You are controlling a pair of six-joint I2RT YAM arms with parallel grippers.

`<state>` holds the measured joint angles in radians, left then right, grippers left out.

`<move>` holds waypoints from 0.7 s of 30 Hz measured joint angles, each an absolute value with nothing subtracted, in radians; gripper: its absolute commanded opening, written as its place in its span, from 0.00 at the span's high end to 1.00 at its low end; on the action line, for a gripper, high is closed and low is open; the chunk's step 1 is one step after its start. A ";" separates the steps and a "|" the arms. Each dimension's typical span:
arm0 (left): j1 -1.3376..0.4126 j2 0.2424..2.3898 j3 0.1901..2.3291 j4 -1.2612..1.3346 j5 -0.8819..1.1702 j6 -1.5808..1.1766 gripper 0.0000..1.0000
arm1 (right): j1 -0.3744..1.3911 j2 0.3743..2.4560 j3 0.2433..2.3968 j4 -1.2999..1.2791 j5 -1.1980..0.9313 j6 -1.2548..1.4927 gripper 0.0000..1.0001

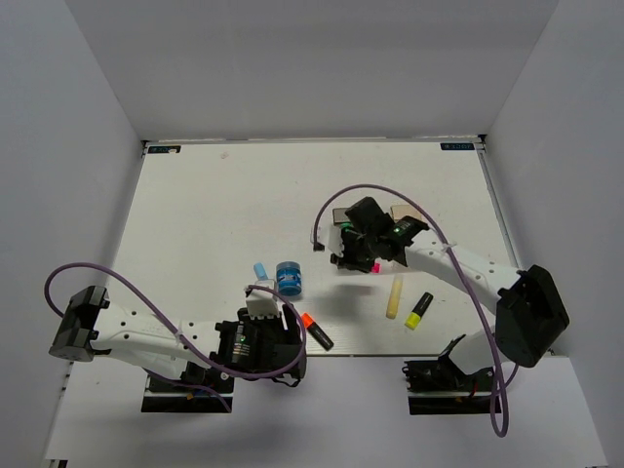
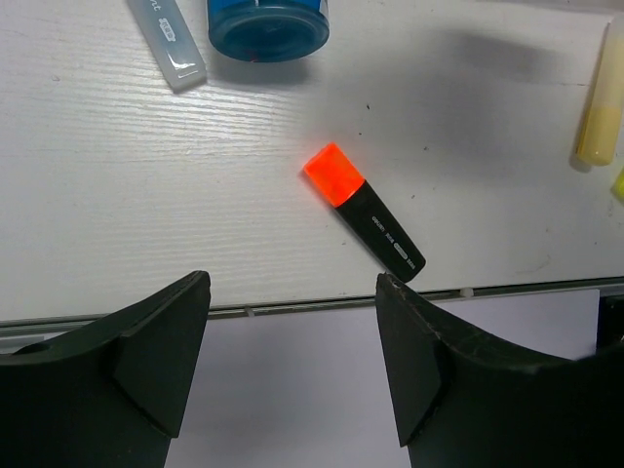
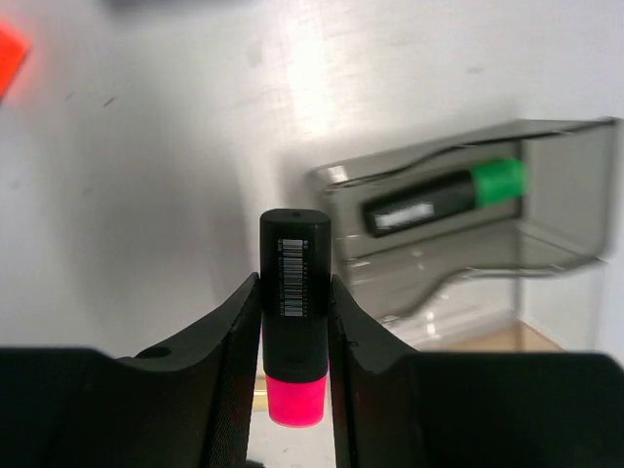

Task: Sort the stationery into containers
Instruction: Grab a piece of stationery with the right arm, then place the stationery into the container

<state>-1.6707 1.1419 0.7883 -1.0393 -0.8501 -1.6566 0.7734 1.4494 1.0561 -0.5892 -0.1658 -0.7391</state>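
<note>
My right gripper (image 3: 294, 285) is shut on a pink-capped black highlighter (image 3: 294, 258), cap toward the wrist, held in the air beside the dark smoky grey bin (image 3: 570, 185). A green-capped highlighter (image 3: 444, 200) lies in that bin. From above, the right gripper (image 1: 367, 255) hides most of the containers (image 1: 402, 212). My left gripper (image 2: 292, 292) stands open over the table's near edge, with nothing between its fingers. Just ahead of it lies an orange-capped highlighter (image 2: 366, 210). Farther off are the blue jar (image 2: 268, 24) and the light blue stick (image 2: 171, 44).
A pale yellow stick (image 1: 394, 296) and a yellow-capped highlighter (image 1: 419, 310) lie side by side near the front edge, right of the orange-capped highlighter (image 1: 316, 331). White walls close the table on three sides. The right arm's purple cable (image 1: 390, 191) loops over the bins.
</note>
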 measured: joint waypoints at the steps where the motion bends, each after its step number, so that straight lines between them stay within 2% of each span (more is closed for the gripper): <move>1: -1.671 1.143 0.789 -1.039 -0.850 -1.657 0.21 | 0.766 1.443 1.070 -0.571 -0.148 -0.710 1.00; 9: -1.671 1.152 0.800 -1.032 -0.855 -1.645 0.21 | 0.725 1.470 1.166 -0.442 0.060 -0.458 1.00; 13: -1.671 1.164 0.805 -1.028 -0.857 -1.640 0.21 | 0.706 1.597 1.277 -0.426 0.182 -0.310 1.00; 21: -1.671 1.176 0.813 -1.016 -0.857 -1.639 0.21 | 0.671 1.785 1.445 -0.445 0.265 -0.064 1.00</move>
<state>-1.6711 1.1759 0.8127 -1.0161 -0.8570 -1.6390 0.6708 1.7847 1.4448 -0.4454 0.2649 -0.0639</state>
